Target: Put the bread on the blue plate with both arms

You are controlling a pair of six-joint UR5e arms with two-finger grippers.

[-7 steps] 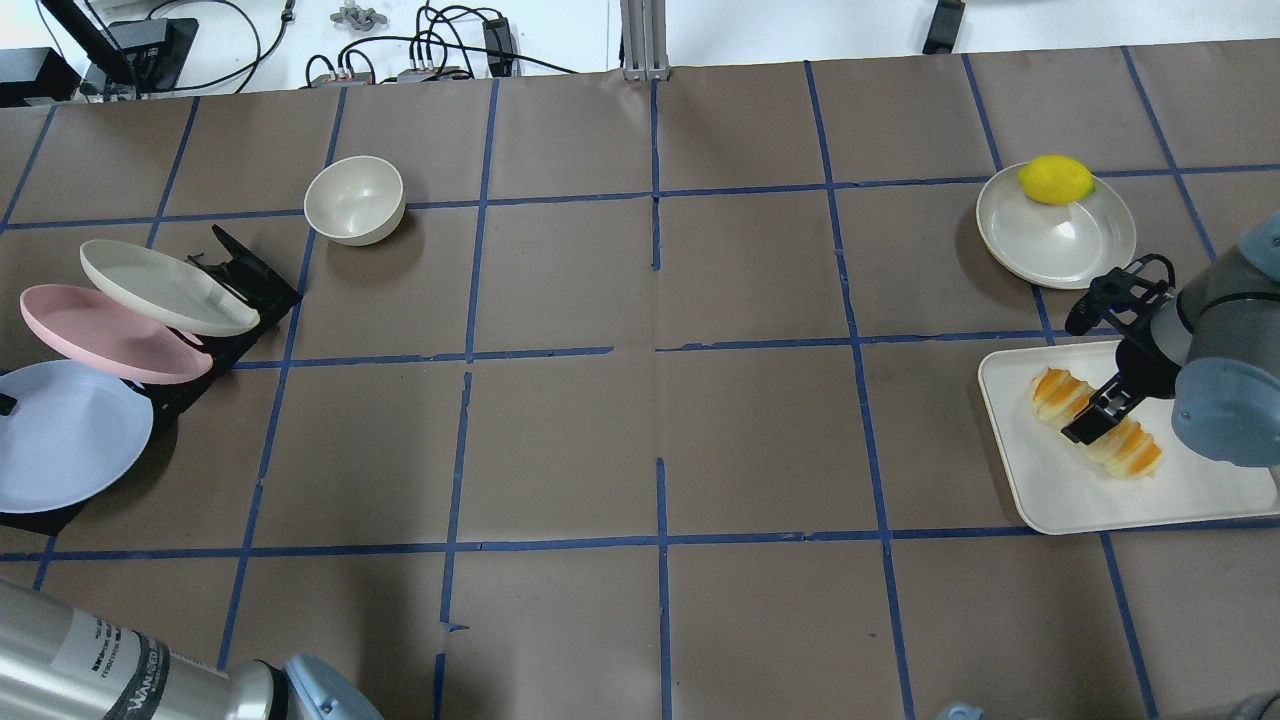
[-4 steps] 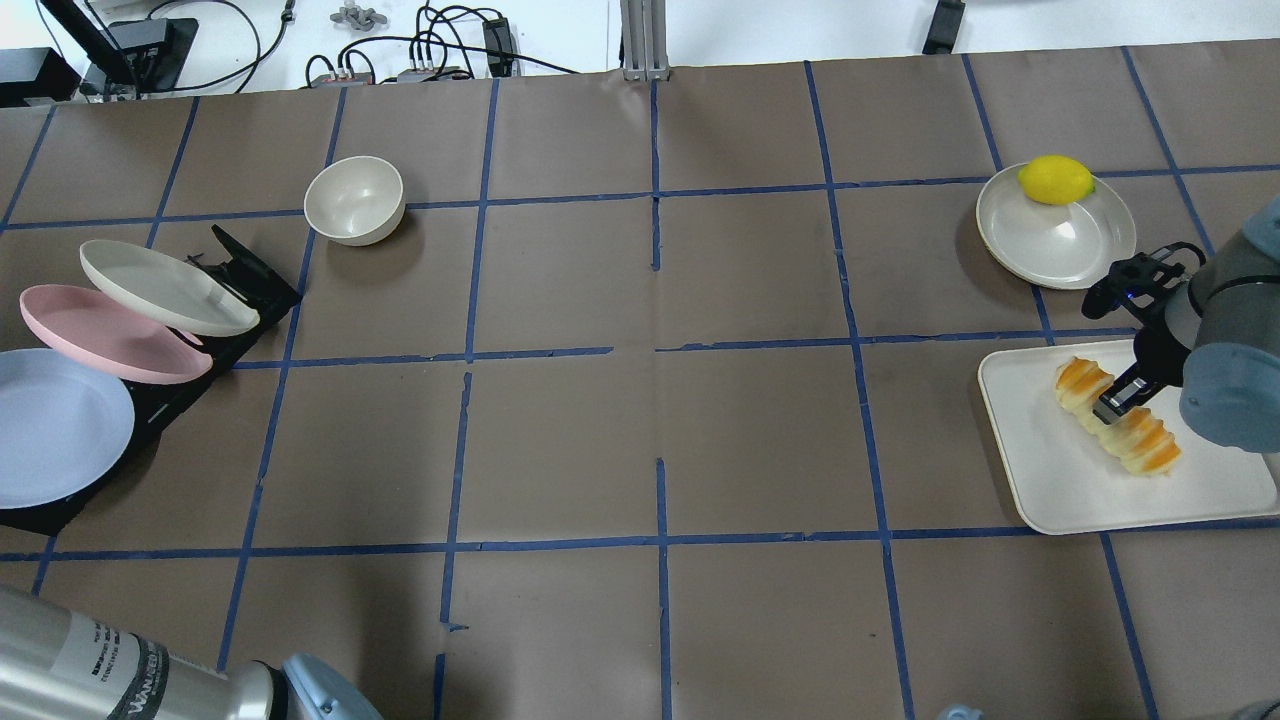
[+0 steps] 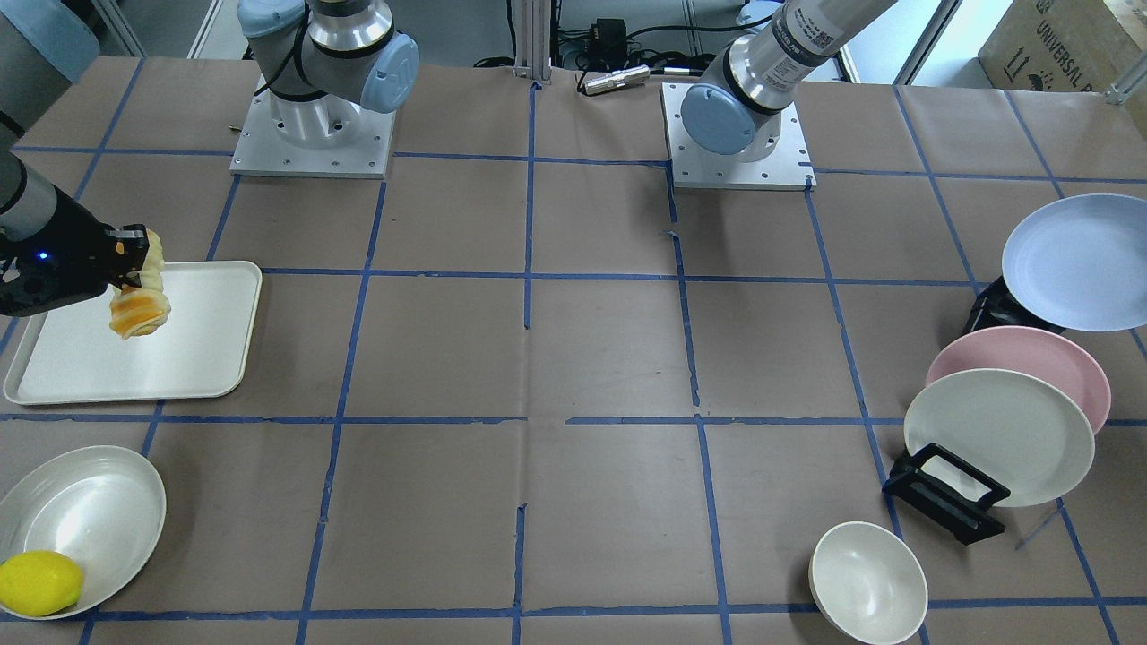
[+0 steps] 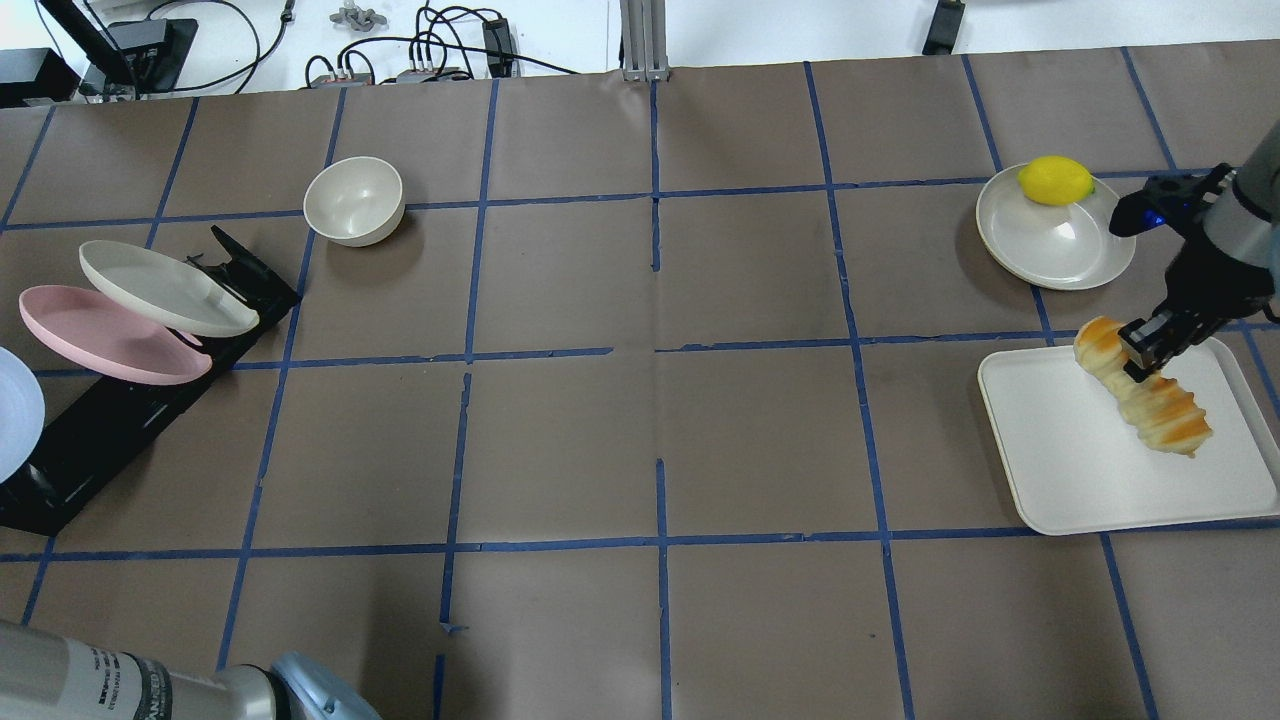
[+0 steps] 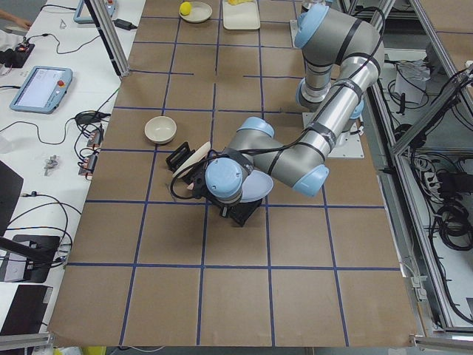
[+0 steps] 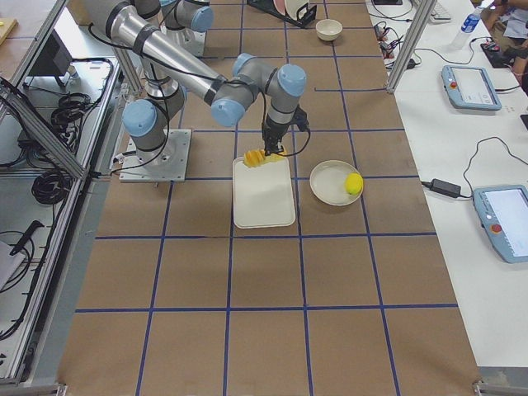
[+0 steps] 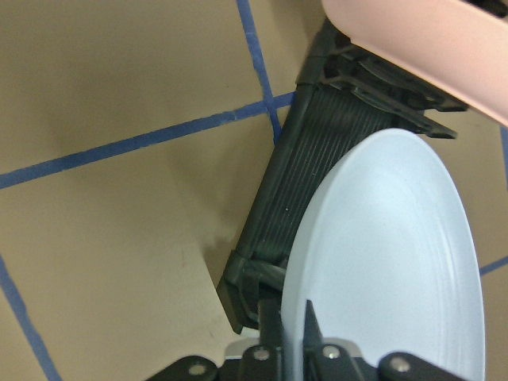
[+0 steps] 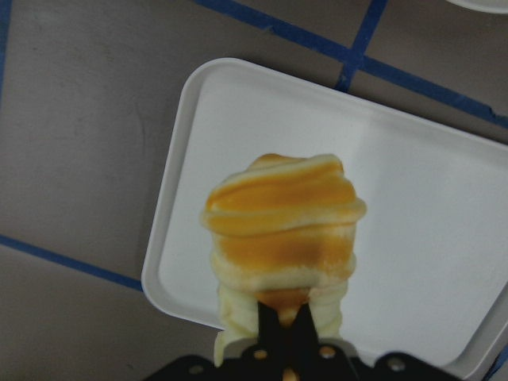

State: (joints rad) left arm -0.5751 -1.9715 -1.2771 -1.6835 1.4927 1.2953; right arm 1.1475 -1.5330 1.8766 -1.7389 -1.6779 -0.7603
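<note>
My right gripper [image 4: 1148,356] is shut on the bread [image 4: 1145,402], a loaf striped orange and cream. It holds the bread tilted in the air above the white tray [image 4: 1070,480]. The right wrist view shows the bread [image 8: 282,230] end-on between the fingers. The front view shows the bread [image 3: 139,303] hanging over the tray [image 3: 179,358]. My left gripper [image 7: 290,321] is shut on the rim of the blue plate [image 7: 389,262], held just above the black rack [image 7: 309,167]. The blue plate shows at the left edge of the overhead view [image 4: 15,410] and at the right of the front view [image 3: 1075,260].
A pink plate [image 4: 100,335] and a cream plate [image 4: 160,288] lean in the black rack [image 4: 120,420]. A cream bowl [image 4: 354,200] stands beyond them. A lemon [image 4: 1055,180] lies on a cream plate [image 4: 1050,245] next to the tray.
My right gripper has lifted the bread off the tray. My left gripper has lifted the blue plate higher, mostly out of the overhead view.
</note>
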